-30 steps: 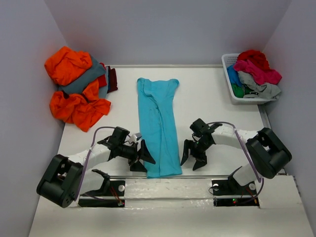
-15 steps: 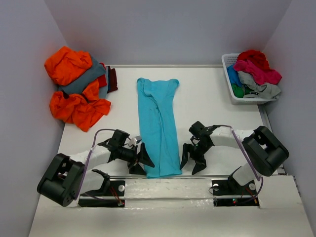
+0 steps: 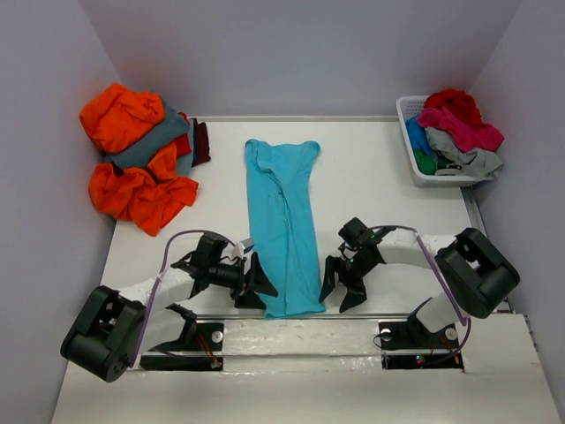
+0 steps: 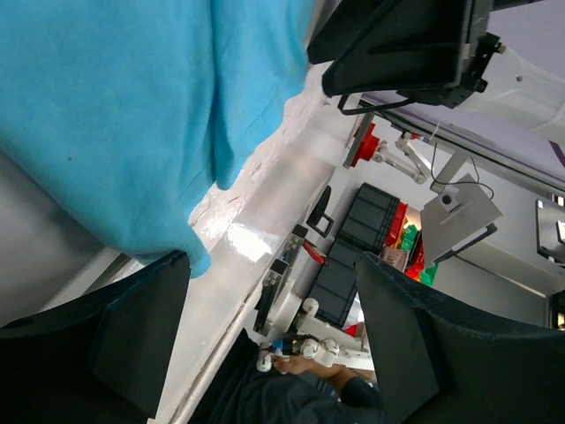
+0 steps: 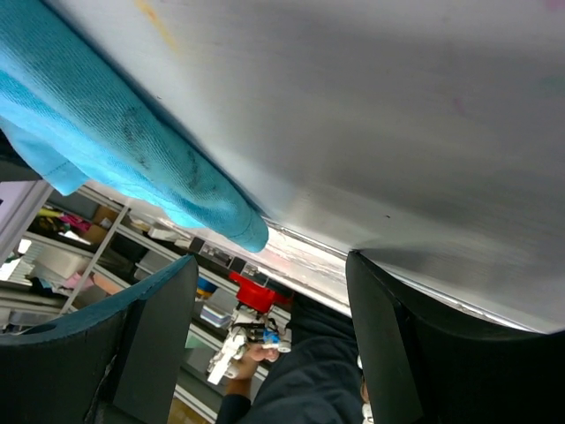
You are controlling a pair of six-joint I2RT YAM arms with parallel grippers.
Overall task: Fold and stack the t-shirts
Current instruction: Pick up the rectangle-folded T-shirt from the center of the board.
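A turquoise t-shirt [image 3: 282,221] lies folded into a long narrow strip down the middle of the white worktop [image 3: 380,177], its collar end towards the far wall and its hem reaching the near edge; the left arm [image 3: 172,281] lies low on the worktop and brings the left jaws just beside the strip's near left corner, spread wide and holding nothing; the right arm [image 3: 410,252] brings the right jaws just beside the near right corner, also spread wide and empty. In the left wrist view the turquoise cloth [image 4: 132,106] fills the upper left, and its corner hangs over the worktop's edge between the two dark fingers [image 4: 132,344]; in the right wrist view a rolled edge of the shirt [image 5: 106,150] ends ahead of the fingers [image 5: 406,344], apart from them. At the far left corner orange t-shirts [image 3: 119,115], a slate grey t-shirt [image 3: 146,146] and a maroon t-shirt [image 3: 201,141] lie in a crumpled heap; at the far right a white basket [image 3: 408,115] holds a red t-shirt [image 3: 455,102], a pink t-shirt [image 3: 459,128], a light grey t-shirt [image 3: 472,159] and a green t-shirt [image 3: 426,163].
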